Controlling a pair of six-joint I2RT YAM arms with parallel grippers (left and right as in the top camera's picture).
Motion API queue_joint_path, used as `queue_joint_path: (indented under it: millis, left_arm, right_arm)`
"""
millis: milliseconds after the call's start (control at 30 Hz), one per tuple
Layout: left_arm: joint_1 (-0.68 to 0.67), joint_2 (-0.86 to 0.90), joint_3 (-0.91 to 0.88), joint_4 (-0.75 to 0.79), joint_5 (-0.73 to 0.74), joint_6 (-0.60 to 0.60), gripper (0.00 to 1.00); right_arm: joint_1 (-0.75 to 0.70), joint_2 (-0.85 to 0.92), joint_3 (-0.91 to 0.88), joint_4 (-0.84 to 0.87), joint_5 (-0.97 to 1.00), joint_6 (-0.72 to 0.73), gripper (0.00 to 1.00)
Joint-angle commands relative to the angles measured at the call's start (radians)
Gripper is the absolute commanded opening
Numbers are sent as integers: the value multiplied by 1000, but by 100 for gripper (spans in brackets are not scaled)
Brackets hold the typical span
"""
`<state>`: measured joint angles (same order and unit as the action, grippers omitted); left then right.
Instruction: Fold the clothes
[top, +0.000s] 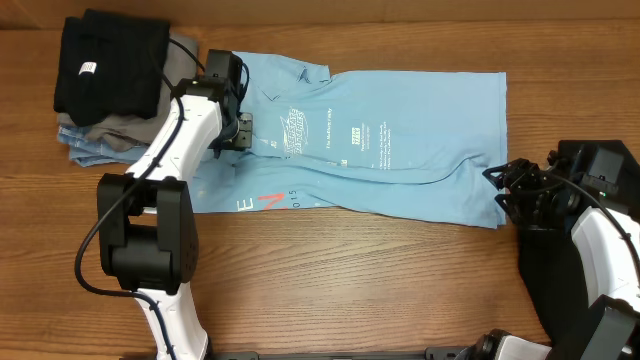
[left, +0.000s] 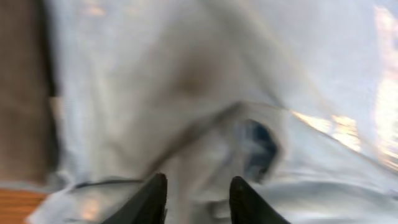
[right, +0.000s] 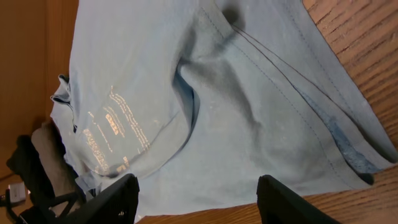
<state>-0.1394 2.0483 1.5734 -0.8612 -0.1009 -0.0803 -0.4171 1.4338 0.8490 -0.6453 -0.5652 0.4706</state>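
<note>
Left claw (top: 235, 130) sits low over the left end of a sky-blue T-shirt (top: 400, 150), near the far left corner of the table (top: 350, 290). In its wrist view, which is blurred, the two dark fingers stand a modest way apart with pale cloth showing in the gap; nothing is clearly pinched between them. Just to its left, in that far left corner, a folded black garment (top: 110, 65) tops a pile of grey and blue clothes (top: 105, 140).

From there the T-shirt runs rightward along the far half of the table, folded into a long band. White lettering sits near the middle and an orange-red letter near the front left edge of the cloth. Long wrinkles cross it.

The shirt looks light, thin and limp. It would likely sag, slide and bunch when lifted, so the best hold is probably at a hemmed edge or corner, pinched through all layers.

Right claw (top: 505, 185) is at the shirt's right end, towards the right edge of the table. Its wrist view shows the fingers spread wide over the stitched hem (right: 348, 143), gripping nothing.
</note>
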Motion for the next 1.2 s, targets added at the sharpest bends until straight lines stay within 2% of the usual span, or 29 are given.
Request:
queue_joint_path:
  millis: [0,200,433,567,667,733,933,1167]
  left_arm:
    - [-30,9,17,2,132,35,37]
    - [-43,11,-2,39,91,19,32]
    - [-42,59,-2,37,91,6,34]
    - [-43,89,-2,29,93,1,27]
    - [-43,84,6,31,94,-14,11]
    - [-43,80,25,23,95,-19,4]
    - [-45,80,126,0,157,-32,4]
    - [-63,86,146,80,219,-74,4]
  right_arm:
    - [4,3,24,11,6,-4,65]
    - [5,3,23,4,5,-4,65]
    - [4,3,23,4,5,-4,65]
    - [4,3,23,3,5,-4,65]
    - [4,3,23,3,5,-4,65]
    - [4,3,23,3,5,-4,65]
    - [4,3,23,4,5,-4,65]
    - [4,3,23,3,5,-4,65]
